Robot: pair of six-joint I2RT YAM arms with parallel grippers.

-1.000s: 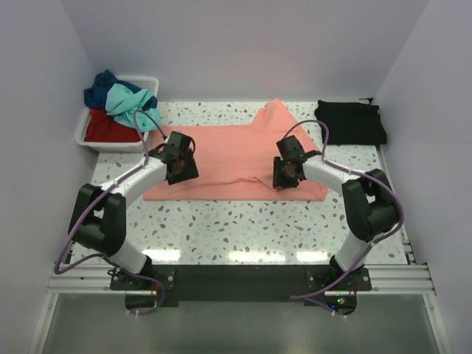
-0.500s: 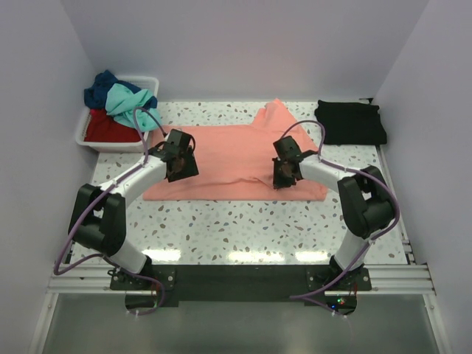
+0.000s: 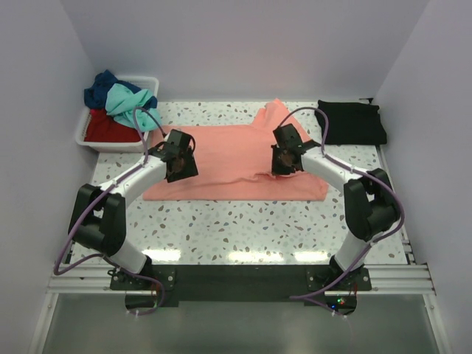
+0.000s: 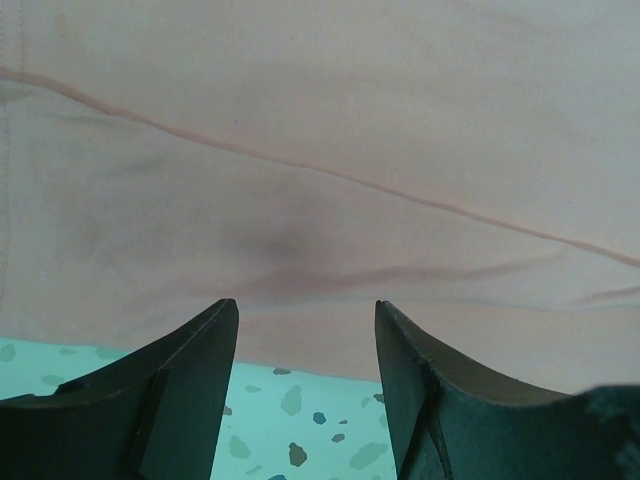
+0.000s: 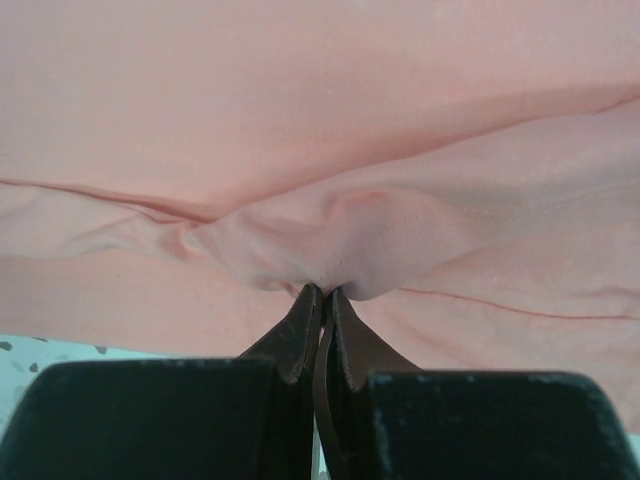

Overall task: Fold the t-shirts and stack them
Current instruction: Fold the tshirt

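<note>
From above, we see the pink t-shirt [image 3: 228, 158] lying spread out in the middle of the speckled table [image 3: 243, 228]. One sleeve sticks up toward the back wall. The black t-shirt [image 3: 352, 122] lies folded at the back right corner, apart from the pink one. At the back left stands the white bin [image 3: 82, 136]. In it are the red t-shirt [image 3: 103, 129], the navy blue t-shirt [image 3: 99, 90] and the teal t-shirt [image 3: 129, 103]. The teal one hangs over the bin's rim. The left gripper [image 3: 179, 168] is over the left part of the pink t-shirt. The right gripper [image 3: 284, 164] is on the right part of it, near the sleeve.

In the left wrist view, we see the left gripper [image 4: 305, 320] with its two dark fingers [image 4: 195, 370] standing apart. There is nothing between them. They point at the pink t-shirt [image 4: 330, 130] close to its near edge. A long crease runs across the cloth. A strip of the table [image 4: 300, 420] shows under the fingers.

In the right wrist view, we see the right gripper [image 5: 322, 295] squeezed all the way together. Its tips pinch a little bump of the pink t-shirt [image 5: 300, 120]. The cloth is bunched up at the tips, and wrinkles run out from them to both sides. A small bit of table shows at the lower left corner.
</note>
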